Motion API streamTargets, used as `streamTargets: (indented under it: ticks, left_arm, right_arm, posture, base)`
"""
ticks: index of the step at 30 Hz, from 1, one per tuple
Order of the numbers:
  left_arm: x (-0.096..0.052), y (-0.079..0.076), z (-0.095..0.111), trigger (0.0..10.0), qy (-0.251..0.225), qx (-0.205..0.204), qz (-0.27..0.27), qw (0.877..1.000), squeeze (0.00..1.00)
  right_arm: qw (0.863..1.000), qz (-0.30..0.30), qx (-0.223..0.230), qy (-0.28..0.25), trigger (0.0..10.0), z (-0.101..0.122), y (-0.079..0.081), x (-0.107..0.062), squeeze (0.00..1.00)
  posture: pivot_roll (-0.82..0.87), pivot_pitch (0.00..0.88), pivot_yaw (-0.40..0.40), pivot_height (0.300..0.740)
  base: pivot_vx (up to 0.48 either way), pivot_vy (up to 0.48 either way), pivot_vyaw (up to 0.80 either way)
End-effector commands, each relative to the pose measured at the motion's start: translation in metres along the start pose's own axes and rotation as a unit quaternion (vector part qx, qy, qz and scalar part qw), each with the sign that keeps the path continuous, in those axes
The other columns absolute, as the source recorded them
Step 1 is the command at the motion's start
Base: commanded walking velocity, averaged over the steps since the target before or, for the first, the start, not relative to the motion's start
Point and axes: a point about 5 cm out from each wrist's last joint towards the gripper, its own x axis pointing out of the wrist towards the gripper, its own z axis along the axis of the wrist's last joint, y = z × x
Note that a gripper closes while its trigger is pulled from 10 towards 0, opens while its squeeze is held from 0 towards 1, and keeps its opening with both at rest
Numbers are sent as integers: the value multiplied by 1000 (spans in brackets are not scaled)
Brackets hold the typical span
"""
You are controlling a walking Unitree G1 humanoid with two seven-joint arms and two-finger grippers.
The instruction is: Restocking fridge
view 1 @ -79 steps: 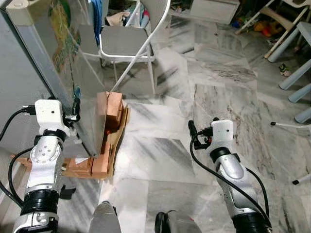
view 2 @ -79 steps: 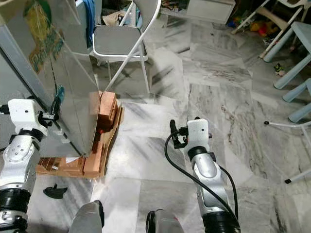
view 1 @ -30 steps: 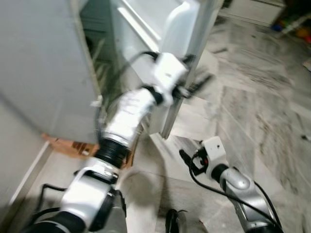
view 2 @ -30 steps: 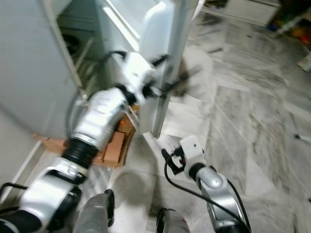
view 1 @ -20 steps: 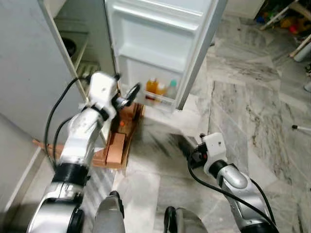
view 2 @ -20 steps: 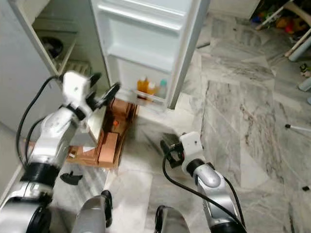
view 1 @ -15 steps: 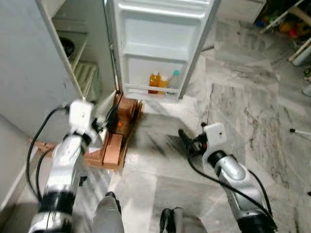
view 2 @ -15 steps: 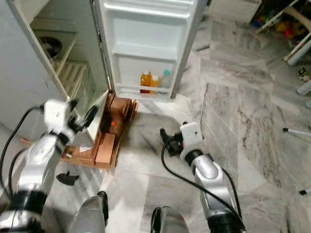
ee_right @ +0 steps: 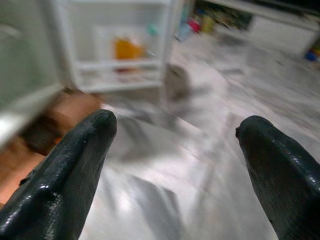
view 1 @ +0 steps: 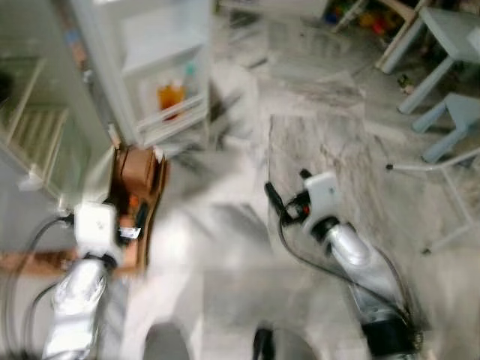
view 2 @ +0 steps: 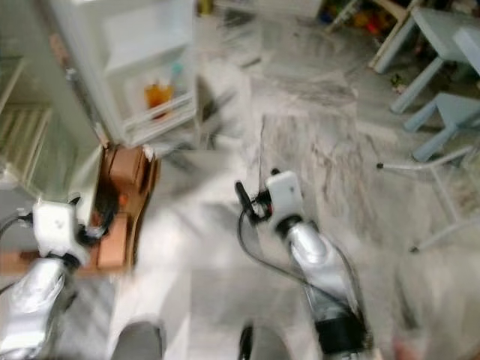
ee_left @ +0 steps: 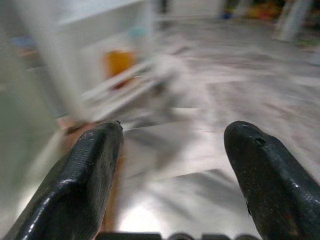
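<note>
While blurred by camera motion, fridge door [view 1: 154,71] stands open at upper left, orange bottle [view 1: 169,96] on its lower shelf. Left gripper [ee_left: 170,165] and right gripper [ee_right: 175,165] both spread wide, holding nothing. Left gripper [view 1: 135,225] lower left, probably nearer the shelf.

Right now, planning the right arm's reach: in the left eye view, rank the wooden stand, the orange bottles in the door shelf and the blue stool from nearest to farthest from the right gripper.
From the right gripper:
1. Wooden stand, to its left under the fridge.
2. Orange bottles, ahead-left in the open door shelf.
3. Blue stool, far right.
</note>
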Motion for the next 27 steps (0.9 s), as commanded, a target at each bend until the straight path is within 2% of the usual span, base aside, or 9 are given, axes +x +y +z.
streamTargets:
  ticks: [1, 5, 9, 11, 12, 16, 22, 27]
  left_arm:
    - [-6, 10, 6, 10000, -2, 20, 8, 1000, 0]
    - [-11, 14, 0, 10000, 11, 2, 30, 999, 0]
    - [-11, 10, -1, 10000, 15, -9, 33, 999, 0]
    - [-9, -2, -4, 10000, 22, -22, 30, 999, 0]
    - [-9, -2, -4, 10000, 22, -22, 30, 999, 0]
    - [-4, -8, -3, 10000, 17, -22, 18, 999, 0]
    - [11, -7, 4, 10000, 3, -23, 24, 999, 0]
    - [19, 1, 14, 10000, -15, -19, 40, 999, 0]
  right_arm:
    - [1000, -2, -2, -18, 10000, 9, 1, 4, 0]
    - [1000, -5, 0, -21, 10000, 10, 3, 6, 0]
    - [1000, -6, 2, -21, 10000, 9, 6, 7, 0]
    - [1000, -22, 0, -21, 10000, 6, 8, 7, 0]
    - [1000, -22, 0, -21, 10000, 6, 8, 7, 0]
    - [999, -34, 0, -20, 10000, 3, 7, 6, 0]
    - [998, -47, -6, -30, 10000, 7, 3, 10, 0]
    - [997, -65, 20, -47, 10000, 17, -1, 17, 0]
  posture:
    - [140, 218, -77, 740]
    - [133, 211, -79, 740]
    - [117, 196, -74, 740]
    - [111, 165, -71, 740]
    - [111, 165, -71, 740]
    - [105, 151, -70, 740]
    - [101, 144, -73, 740]
    - [93, 122, -76, 740]
  base:
    - [469, 0, -800]
    - [472, 0, -800]
    - [480, 0, -800]
    - [480, 0, -800]
    - [480, 0, -800]
    - [480, 0, -800]
    - [480, 0, -800]
    - [480, 0, -800]
